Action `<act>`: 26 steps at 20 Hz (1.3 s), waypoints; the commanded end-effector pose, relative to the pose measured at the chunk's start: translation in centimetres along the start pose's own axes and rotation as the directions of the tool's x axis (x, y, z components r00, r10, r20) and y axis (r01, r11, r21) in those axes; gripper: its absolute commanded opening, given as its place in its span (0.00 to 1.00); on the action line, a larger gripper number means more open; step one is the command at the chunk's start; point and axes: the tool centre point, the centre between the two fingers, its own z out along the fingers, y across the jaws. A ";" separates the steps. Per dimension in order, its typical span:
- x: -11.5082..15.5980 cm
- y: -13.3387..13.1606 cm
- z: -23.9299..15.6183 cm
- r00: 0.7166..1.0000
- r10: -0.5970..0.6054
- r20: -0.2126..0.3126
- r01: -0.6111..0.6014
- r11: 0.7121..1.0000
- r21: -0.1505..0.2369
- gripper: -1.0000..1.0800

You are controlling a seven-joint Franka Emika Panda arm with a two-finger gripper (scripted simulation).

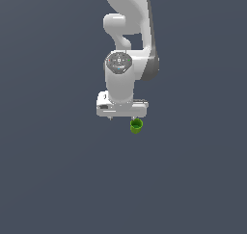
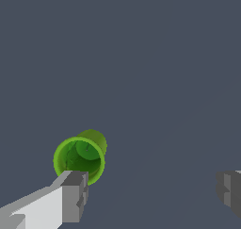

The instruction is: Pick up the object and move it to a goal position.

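Note:
The object is a small bright green hollow cup point(image 1: 136, 126) on the dark grey floor, just below the white hand, on the exterior view's right. In the wrist view the cup point(image 2: 79, 159) shows its open mouth to the camera. My gripper point(image 1: 122, 118) is open, with the jaws far apart. In the wrist view the gripper point(image 2: 150, 192) is empty. One grey fingertip point(image 2: 73, 195) stands right beside the cup's rim, and the other fingertip point(image 2: 230, 191) is far from it. The cup lies by that one finger, not in the middle of the gap.
The white arm point(image 1: 128, 45) rises behind the hand toward the top of the exterior view. A plain dark grey floor point(image 1: 58, 180) fills the rest of both views. No goal marker shows.

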 end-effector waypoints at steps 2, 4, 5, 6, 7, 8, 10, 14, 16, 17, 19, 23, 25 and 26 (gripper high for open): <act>0.0 0.0 0.0 1.000 -0.001 0.000 0.001 1.000 0.000 0.96; 0.1 -0.1 0.0 1.000 -0.006 0.002 0.006 1.000 0.001 0.96; 0.1 -0.3 0.0 1.000 -0.011 0.003 0.011 1.000 0.002 0.96; 0.2 -0.4 -0.1 1.000 -0.017 0.004 0.017 1.000 0.002 0.96; 0.2 -0.6 -0.1 1.000 -0.023 0.006 0.023 1.000 0.003 0.96; 0.3 -0.7 -0.1 1.000 -0.029 0.007 0.029 1.000 0.004 0.96; 0.3 -0.9 -0.1 0.999 -0.037 0.008 0.037 0.999 0.005 0.96; 0.3 -0.8 -0.1 0.999 -0.033 0.008 0.033 0.999 0.005 0.96; 0.3 -0.8 -0.1 0.999 -0.031 0.008 0.031 0.999 0.005 0.96; 0.3 -0.8 -0.1 0.999 -0.033 0.008 0.033 0.999 0.005 0.96; 0.3 -0.9 -0.1 0.999 -0.041 0.008 0.041 0.999 0.005 0.96; 0.2 -1.1 0.2 0.997 -0.076 0.005 0.076 0.997 0.003 0.96; 0.2 -1.2 0.3 0.995 -0.103 0.004 0.103 0.995 0.001 0.96; 0.2 -1.3 0.4 0.993 -0.119 0.003 0.119 0.993 0.000 0.96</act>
